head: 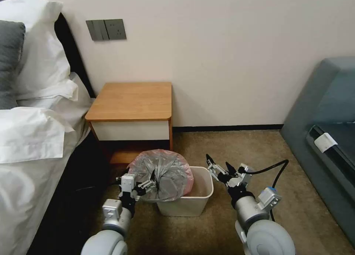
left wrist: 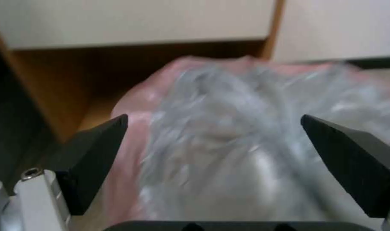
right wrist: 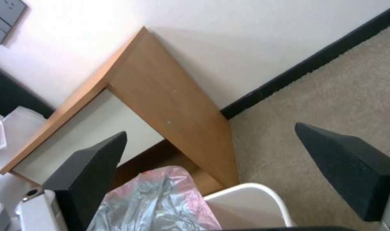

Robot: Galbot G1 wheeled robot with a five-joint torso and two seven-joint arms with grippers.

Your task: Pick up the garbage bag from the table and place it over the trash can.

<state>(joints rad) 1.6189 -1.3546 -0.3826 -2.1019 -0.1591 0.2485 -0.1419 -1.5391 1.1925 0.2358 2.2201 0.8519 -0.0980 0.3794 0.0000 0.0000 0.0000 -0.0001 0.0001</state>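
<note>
Two tools are down at the trash can (head: pixel 192 203), which stands on the carpet just before the nightstand (head: pixel 133 101). The garbage bag (head: pixel 162 173) is off the nightstand and sits bunched over the can's left half, its pink rim puffed up above the cream edge while the right half of the opening lies bare. The left tool (head: pixel 149 184) is at the bag's near-left side with its fingers spread wide; from its wrist the film (left wrist: pixel 229 141) billows between them, and I cannot tell whether either finger is touching it. The right tool (head: pixel 218 166) hovers spread and empty just above the can's right rim (right wrist: pixel 263 195). To do this step well, I judge the pink edge should be caught, not the loose grey middle, and drawn across to the bare right rim, with the far side pinned so that the light can does not tip or slide. Hidden are the bag's mouth, how far it hangs inside, and the can's left rim beneath the film.
</note>
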